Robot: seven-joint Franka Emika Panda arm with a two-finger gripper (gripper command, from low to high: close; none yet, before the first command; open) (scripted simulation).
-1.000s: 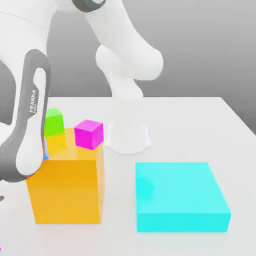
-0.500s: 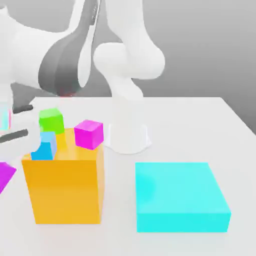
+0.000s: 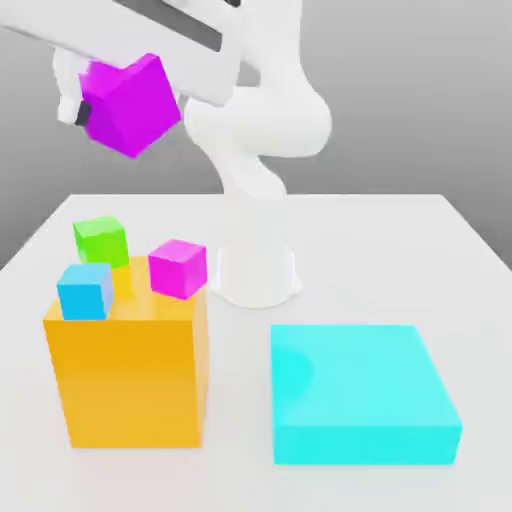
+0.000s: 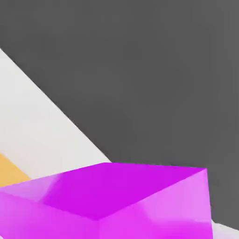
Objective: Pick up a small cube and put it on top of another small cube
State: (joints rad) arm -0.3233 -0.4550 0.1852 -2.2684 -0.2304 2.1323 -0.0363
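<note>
The small cube [image 3: 132, 103], a violet-purple magenta, hangs tilted high above the table at the exterior view's upper left. My gripper [image 3: 112, 104] is shut on it, with the white hand reaching in from above. In the hand view the same cube [image 4: 107, 203] sits very close to the camera. Another small cube [image 3: 178, 268], hot pink, rests at the far right corner of the orange block's top [image 3: 130, 370], well below the held cube and to its right.
A green cube [image 3: 100, 241] and a light blue cube [image 3: 85, 291] sit at the orange block's far left side. A flat cyan block [image 3: 360, 390] lies to the exterior view's right. The arm's white base [image 3: 258, 275] stands behind on the white table [image 3: 400, 240].
The arm has swung up from low at the exterior view's left. The violet-purple cube has risen with it from beside the orange block to high above the table.
</note>
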